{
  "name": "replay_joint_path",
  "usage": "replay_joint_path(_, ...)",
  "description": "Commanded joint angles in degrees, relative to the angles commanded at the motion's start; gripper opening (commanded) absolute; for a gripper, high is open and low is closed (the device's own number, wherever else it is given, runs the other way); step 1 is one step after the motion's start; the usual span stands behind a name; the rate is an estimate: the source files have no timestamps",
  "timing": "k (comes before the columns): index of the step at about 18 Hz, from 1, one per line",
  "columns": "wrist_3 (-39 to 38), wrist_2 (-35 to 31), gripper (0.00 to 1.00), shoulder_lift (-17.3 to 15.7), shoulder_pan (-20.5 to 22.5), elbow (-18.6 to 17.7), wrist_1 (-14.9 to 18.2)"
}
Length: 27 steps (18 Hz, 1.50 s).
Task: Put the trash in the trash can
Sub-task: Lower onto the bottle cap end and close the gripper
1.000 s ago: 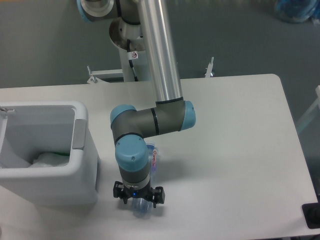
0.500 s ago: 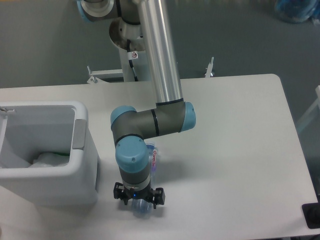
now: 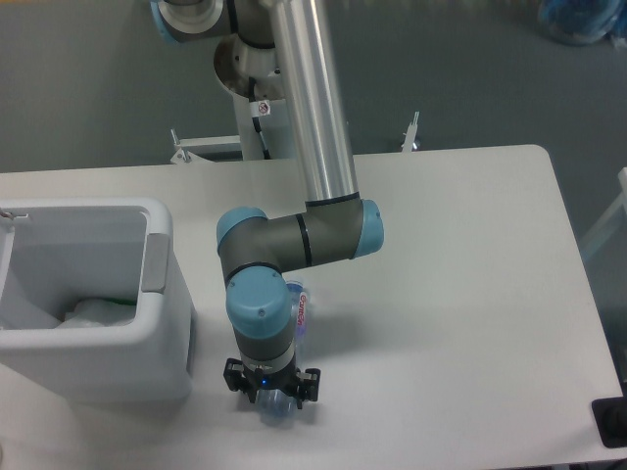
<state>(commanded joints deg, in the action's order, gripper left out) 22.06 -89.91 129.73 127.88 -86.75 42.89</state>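
The trash can (image 3: 167,323) is a white boxy bin at the table's left edge. Inside it lies a crumpled clear wrapper (image 3: 93,313) with a bit of green showing. The flattened clear bottle (image 3: 305,315) with red lettering lies on the table just right of the can, mostly hidden under my arm. Its blue-tinted end pokes out below the wrist. My gripper (image 3: 273,394) points straight down over that near end. Its black knuckles are spread wide on either side of the bottle, so it looks open. The fingertips show below the wrist.
The table's front edge is close below the gripper. The arm's silver upper link (image 3: 313,98) and grey elbow (image 3: 323,235) rise behind the bottle. A dark object (image 3: 612,423) sits at the table's front right corner.
The gripper has sunk slightly toward the bottle. The bottle, the wrapper and the can have not moved.
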Motion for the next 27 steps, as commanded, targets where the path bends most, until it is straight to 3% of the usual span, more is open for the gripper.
replay_joint_path(9, -0.09, -0.17, 0.68, -0.26, 0.0, -0.18, 0.0)
replay_joint_path(24, 0.09, -0.62, 0.66, -1.93, 0.09, 0.44, -0.17)
replay_joint_path(27, -0.26, -0.62, 0.66, -3.77, 1.05, 3.24, -0.35)
